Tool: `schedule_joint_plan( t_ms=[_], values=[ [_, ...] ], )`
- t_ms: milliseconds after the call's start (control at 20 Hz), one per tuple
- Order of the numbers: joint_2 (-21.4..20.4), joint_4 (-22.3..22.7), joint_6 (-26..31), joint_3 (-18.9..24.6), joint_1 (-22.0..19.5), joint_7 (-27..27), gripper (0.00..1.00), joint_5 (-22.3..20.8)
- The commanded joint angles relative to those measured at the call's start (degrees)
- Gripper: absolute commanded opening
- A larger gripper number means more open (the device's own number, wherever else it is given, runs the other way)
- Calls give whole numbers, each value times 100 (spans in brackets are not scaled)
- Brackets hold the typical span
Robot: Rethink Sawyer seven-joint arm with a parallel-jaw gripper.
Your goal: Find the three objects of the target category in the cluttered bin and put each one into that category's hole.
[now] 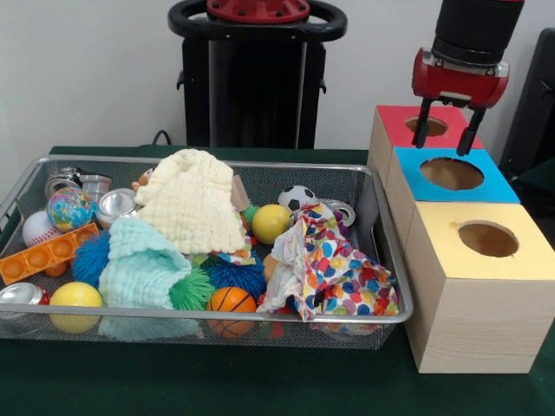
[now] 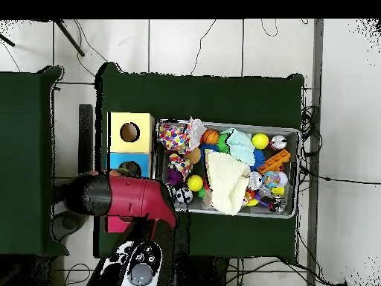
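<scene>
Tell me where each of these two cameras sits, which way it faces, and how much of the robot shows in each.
Front view: sits across the table facing the robot, looking at the wire basket and three boxes; shows the black pedestal and the gripper, open, above the blue box.
Overhead view: sits above the table looking straight down, robot's base at the bottom; shows the red arm covering the red box.
Shared: the basket, the yellow box, the blue box and the cream cloth.
</scene>
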Motion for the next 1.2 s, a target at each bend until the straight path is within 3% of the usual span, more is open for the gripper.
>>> schedule_joint_plan(
  t_ms=[50,750,1200],
  values=[
    [-202,-247,594,-115,-611,855,100,-23],
    [-667,-212,349,311,-1872,-24,100,-414],
    [-832,-170,440,536,-2321,-194,100,-652]
  ],
)
